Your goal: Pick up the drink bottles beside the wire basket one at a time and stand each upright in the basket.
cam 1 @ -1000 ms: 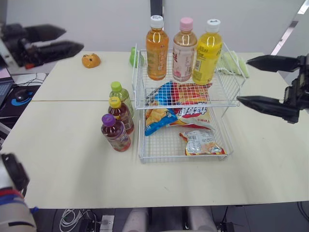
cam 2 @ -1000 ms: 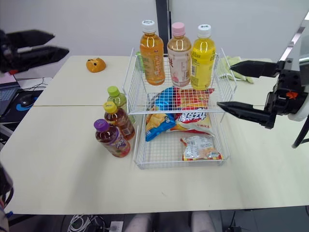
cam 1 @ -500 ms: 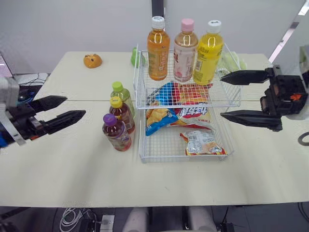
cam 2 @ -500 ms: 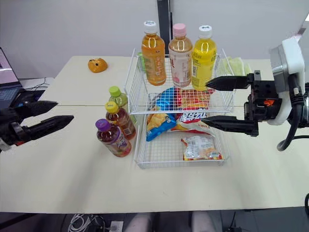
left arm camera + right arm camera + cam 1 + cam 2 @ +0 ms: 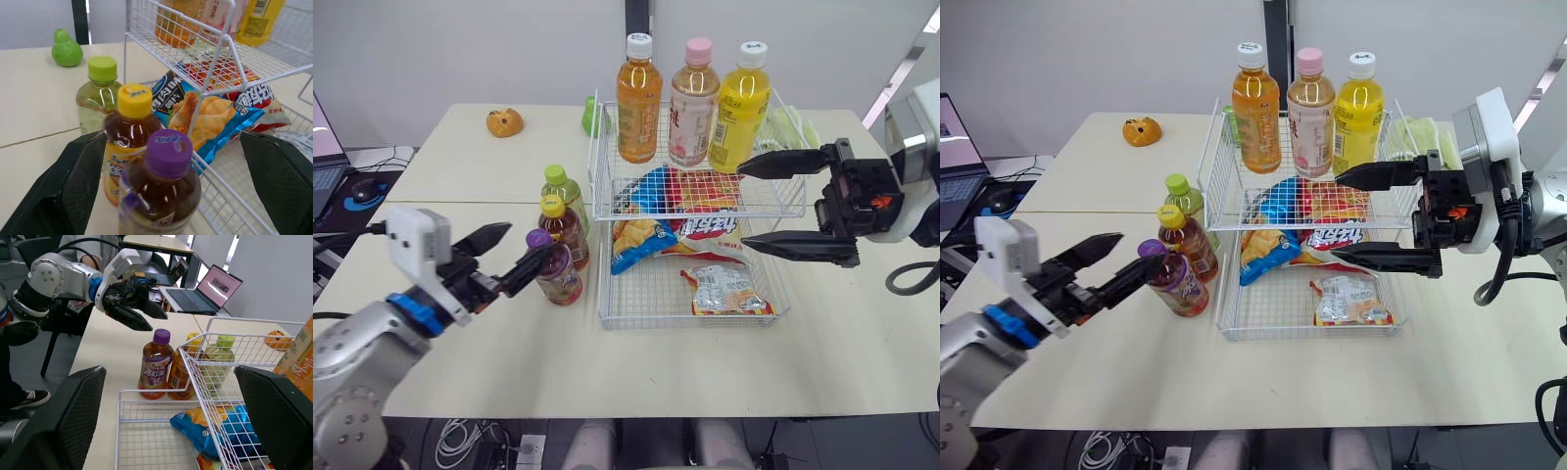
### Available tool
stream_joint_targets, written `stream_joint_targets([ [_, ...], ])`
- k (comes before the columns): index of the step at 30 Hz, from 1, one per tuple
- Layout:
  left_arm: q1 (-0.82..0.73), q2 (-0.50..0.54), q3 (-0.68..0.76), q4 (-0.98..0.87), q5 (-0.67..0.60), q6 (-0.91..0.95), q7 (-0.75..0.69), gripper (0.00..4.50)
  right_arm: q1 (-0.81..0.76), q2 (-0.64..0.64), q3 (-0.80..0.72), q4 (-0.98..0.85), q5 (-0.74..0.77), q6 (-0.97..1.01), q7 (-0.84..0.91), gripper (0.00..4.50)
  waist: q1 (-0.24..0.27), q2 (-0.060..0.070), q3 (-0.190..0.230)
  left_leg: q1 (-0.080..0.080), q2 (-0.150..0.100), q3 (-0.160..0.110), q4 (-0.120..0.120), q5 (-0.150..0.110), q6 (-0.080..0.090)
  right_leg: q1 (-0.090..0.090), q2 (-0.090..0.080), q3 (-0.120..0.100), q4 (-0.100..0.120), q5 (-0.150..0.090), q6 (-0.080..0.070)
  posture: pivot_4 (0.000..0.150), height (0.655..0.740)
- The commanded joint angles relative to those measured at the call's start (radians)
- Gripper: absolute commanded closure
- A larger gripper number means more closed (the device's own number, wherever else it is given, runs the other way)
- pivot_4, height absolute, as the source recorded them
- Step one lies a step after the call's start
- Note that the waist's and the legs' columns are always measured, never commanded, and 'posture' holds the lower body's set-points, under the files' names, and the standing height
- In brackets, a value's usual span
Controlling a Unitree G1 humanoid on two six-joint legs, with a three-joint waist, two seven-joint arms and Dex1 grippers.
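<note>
Plainly, the step in hand is the reach for the first bottle. In the head views, three small drink bottles stand in a row just beside the left wall of the white two-tier wire basket [image 5: 685,322] on the pale cream worktop [image 5: 460,362]. A purple-capped bottle of dark red tea [image 5: 555,272] is by the basket's front corner, a yellow-capped brown one [image 5: 563,227] is behind it, and a green-capped pale one [image 5: 558,186] is farthest back. The left tool [image 5: 532,239] is spread and empty, its tips close to the purple cap on the side away from the basket. The right tool [image 5: 742,206] hangs wide apart and empty at the basket's right side. Three tall bottles [image 5: 693,98] line the upper tier's back rim, and snack bags [image 5: 641,235] lie in the lower tier.

In the left wrist view, the purple-capped bottle sits between the two black fingers [image 5: 73,181], with the yellow-capped one just behind it and the basket's wire wall close on one side. I judge the grip should go on the body, below the cap and square to the bottle. The basket-side finger should slip into the gap without snagging wire or nudging the neighbour.

In the right wrist view, the left tool is poised just off the purple cap, not touching it. Lifting straight up before swinging over the basket's rim should keep the bottle upright. The front of the upper tier looks the likeliest free spot.
</note>
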Motion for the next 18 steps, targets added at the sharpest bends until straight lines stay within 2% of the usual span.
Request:
stream_joint_targets([
  [1, -0.012, -0.032, -0.080, -0.041, 0.023, -0.053, 0.115, 0.02, -0.008, -0.019, -0.042, -0.010, 0.016, 0.012, 0.007, 0.00, 0.003, 0.000, 0.000, 0.000, 0.000, 0.000, 0.000, 0.000, 0.000, 0.000, 0.000, 0.000, 0.000, 0.000, 0.000, 0.150, 0.7400],
  [7, -0.019, -0.035, -0.220, -0.027, 0.111, -0.110, 0.238, 0.02, -0.016, -0.016, -0.049, -0.021, 0.028, 0.026, 0.003, 0.00, 0.004, 0.000, 0.000, 0.000, 0.000, 0.001, 0.000, 0.000, 0.000, 0.000, 0.001, 0.000, 0.000, 0.000, 0.000, 0.150, 0.7400],
  [14, -0.011, -0.029, -0.329, 0.006, 0.175, -0.173, 0.278, 0.02, -0.038, -0.012, -0.046, -0.020, 0.028, 0.039, -0.009, 0.00, 0.005, 0.000, 0.000, 0.000, 0.000, 0.001, 0.000, 0.000, 0.000, 0.000, 0.002, 0.000, -0.001, 0.000, 0.000, 0.150, 0.7400],
  [15, -0.009, -0.026, -0.338, 0.010, 0.184, -0.181, 0.278, 0.41, -0.039, -0.011, -0.045, -0.020, 0.026, 0.039, -0.011, 0.00, 0.005, 0.000, 0.000, 0.000, 0.000, 0.001, 0.000, 0.000, 0.000, 0.000, 0.002, 0.000, -0.001, 0.000, 0.000, 0.150, 0.7400],
  [18, -0.001, -0.022, -0.352, 0.021, 0.207, -0.197, 0.285, 1.19, -0.045, -0.010, -0.043, -0.021, 0.025, 0.044, -0.017, 0.00, 0.006, 0.000, 0.000, 0.000, 0.000, 0.000, 0.000, 0.000, 0.000, 0.000, 0.002, 0.000, -0.001, 0.000, 0.000, 0.150, 0.7400],
])
